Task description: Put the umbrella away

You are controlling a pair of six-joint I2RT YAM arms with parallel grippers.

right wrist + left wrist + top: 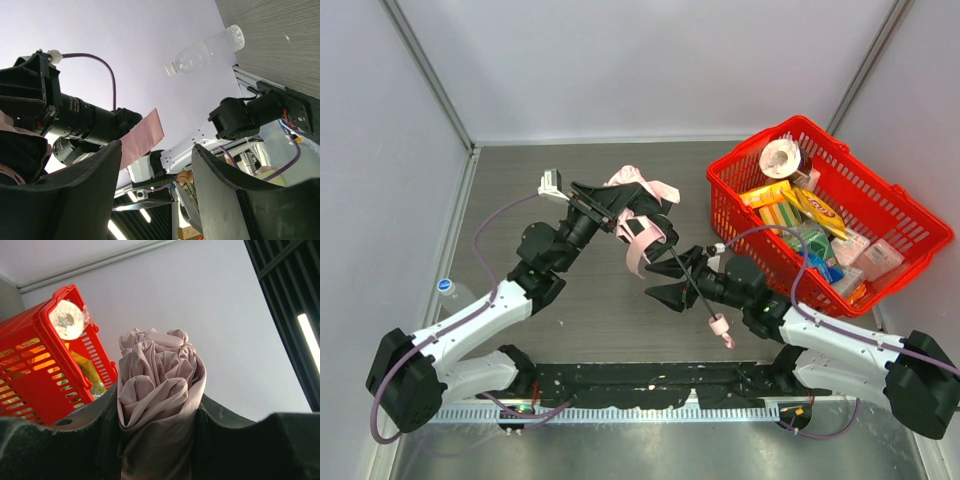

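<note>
Pink fabric of the umbrella [638,212] is sitting bunched between the fingers [90,432] of the left gripper [618,205], which is clamping it over the middle of the table [570,310]. The left wrist view is showing the folds swelling up out of the jaws. A loose strap [635,260] is hanging from the bundle toward the right gripper [666,273]. The black shaft [698,290] is running from the fabric toward the near edge. In the top view it is crossing over the right gripper and ending in the handle [718,323], with the loop [728,341] trailing just beyond it. The right gripper is pointing left with its jaws standing apart, and its own camera is showing the end of a pink strap between them; whether the shaft is touching it cannot be told. A red basket [725,215] is standing to the right, just beside the right arm, filled with boxes [790,205] and a tape roll [781,157]. A bottle [447,288] is standing at the table's left edge, beside the left arm
</note>
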